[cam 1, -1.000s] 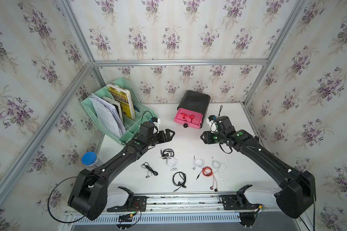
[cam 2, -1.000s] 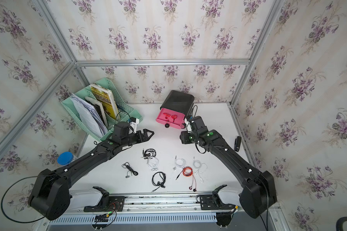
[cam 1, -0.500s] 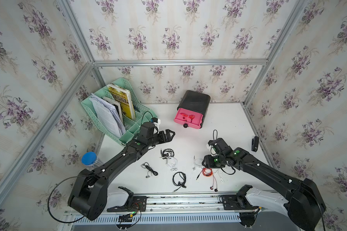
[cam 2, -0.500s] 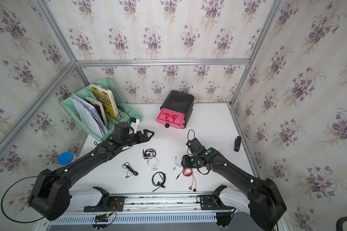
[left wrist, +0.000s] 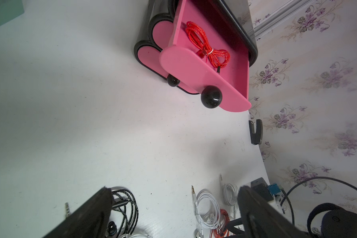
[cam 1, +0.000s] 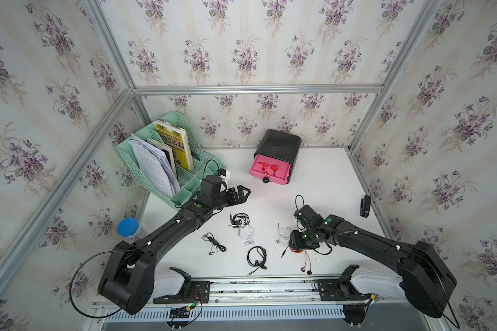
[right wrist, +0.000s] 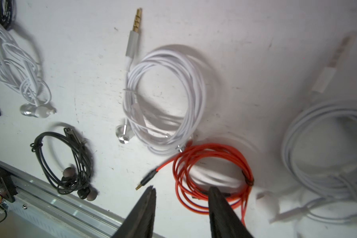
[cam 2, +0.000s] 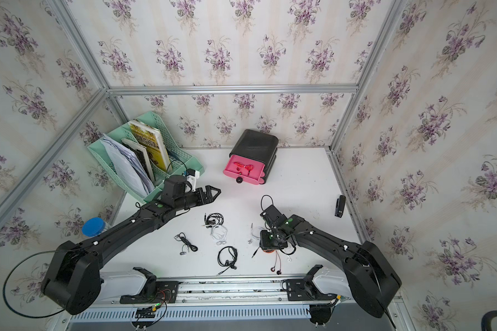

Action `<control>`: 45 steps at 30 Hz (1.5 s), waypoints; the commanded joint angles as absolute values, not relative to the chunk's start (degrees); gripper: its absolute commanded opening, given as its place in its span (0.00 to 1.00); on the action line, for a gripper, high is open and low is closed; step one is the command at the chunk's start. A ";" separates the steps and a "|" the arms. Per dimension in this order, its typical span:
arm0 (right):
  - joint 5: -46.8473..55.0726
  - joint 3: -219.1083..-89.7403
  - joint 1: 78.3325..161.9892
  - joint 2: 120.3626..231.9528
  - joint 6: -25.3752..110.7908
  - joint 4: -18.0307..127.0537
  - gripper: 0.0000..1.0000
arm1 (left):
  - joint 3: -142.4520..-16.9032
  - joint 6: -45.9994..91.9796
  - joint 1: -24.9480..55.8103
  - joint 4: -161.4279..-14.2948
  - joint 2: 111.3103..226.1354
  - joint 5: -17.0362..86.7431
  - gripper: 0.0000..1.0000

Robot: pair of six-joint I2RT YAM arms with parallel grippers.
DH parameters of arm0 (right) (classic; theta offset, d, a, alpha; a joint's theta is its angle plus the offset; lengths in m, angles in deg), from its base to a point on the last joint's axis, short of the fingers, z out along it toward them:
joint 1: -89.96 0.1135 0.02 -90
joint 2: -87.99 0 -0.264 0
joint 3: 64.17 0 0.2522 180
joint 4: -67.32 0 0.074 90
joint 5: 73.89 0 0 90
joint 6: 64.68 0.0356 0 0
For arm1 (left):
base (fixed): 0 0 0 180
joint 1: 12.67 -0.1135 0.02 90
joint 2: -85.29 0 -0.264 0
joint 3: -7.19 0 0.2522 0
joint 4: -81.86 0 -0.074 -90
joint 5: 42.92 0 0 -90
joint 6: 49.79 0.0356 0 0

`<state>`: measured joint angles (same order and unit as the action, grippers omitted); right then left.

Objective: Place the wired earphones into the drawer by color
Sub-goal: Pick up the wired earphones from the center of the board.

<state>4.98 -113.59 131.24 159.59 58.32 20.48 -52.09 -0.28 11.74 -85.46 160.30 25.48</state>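
Tabletop (cam 1: 313, 183): open drawer (left wrist: 194, 72), apparently red earphones (left wrist: 206, 47)

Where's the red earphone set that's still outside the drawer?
In the right wrist view, the loose red earphones lie on the table near its front rail, partly between the right tool's fingers, against a white set.

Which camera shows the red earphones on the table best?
The right wrist view: the red earphones show close, coil and plug clear. In both top views the right gripper covers most of them. The left wrist view catches only an edge.
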 commanded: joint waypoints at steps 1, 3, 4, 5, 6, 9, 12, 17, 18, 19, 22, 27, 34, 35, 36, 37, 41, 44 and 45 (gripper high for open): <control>5.46 -113.53 131.50 160.75 58.35 22.28 0.47 | -51.86 -0.15 11.72 -85.61 160.55 25.79 0.99; 5.80 -113.45 131.61 161.35 58.36 22.70 0.47 | -51.85 -0.09 11.69 -85.52 160.46 25.98 0.99; 6.08 -113.30 131.61 161.66 58.32 22.86 0.46 | -51.91 0.00 11.75 -85.52 160.44 25.94 0.99; 6.33 -113.27 131.70 161.91 58.33 22.97 0.46 | -51.91 0.04 11.74 -85.52 160.44 25.99 0.99; 6.57 -113.20 131.72 162.29 58.37 23.13 0.46 | -51.84 0.04 11.77 -85.54 160.44 25.98 0.99; 6.97 -113.08 132.05 163.37 58.33 23.33 0.45 | -51.89 -0.13 11.76 -85.44 160.57 25.98 0.99; 7.00 -112.98 132.61 164.30 58.30 23.59 0.43 | -51.87 -0.04 11.69 -85.37 160.53 26.08 0.99; 7.55 -112.93 133.55 165.29 58.75 23.20 0.36 | -51.97 -0.13 11.74 -85.42 160.55 26.25 0.99; 8.03 -113.03 133.73 165.54 58.87 22.94 0.33 | -52.01 -0.10 11.71 -85.43 160.53 26.25 0.99; 8.51 -113.11 133.89 165.81 58.98 22.54 0.31 | -51.99 -0.05 11.69 -85.41 160.53 26.32 0.99; 8.86 -112.88 134.08 166.47 58.95 22.52 0.25 | -52.02 -0.11 11.76 -85.43 160.61 26.26 0.99; 8.12 -112.15 134.22 166.96 59.09 23.28 0.16 | -52.18 0.12 11.75 -85.29 160.48 26.25 0.99; 7.94 -112.16 134.25 165.67 59.19 23.46 0.02 | -52.45 0.25 11.75 -85.13 160.70 26.30 0.99; 7.87 -112.23 134.18 165.37 59.27 23.34 0.01 | -52.45 0.29 11.73 -85.17 160.83 26.25 0.99; 7.88 -112.31 134.19 165.02 59.38 23.32 0.00 | -52.43 0.21 11.72 -85.17 160.87 26.27 0.99; 7.94 -112.47 134.18 164.60 59.44 23.03 0.00 | -52.37 0.21 11.72 -85.17 160.88 26.26 0.99; 8.63 -113.32 134.25 162.79 59.88 21.78 0.00 | -52.10 0.11 11.71 -85.18 160.75 26.25 0.99; 9.57 -114.48 134.23 161.04 60.30 20.29 0.00 | -51.94 0.06 11.75 -85.20 160.46 26.25 0.99; 10.06 -115.06 134.25 160.26 60.46 19.62 0.00 | -51.92 0.12 11.72 -85.17 160.29 26.25 0.99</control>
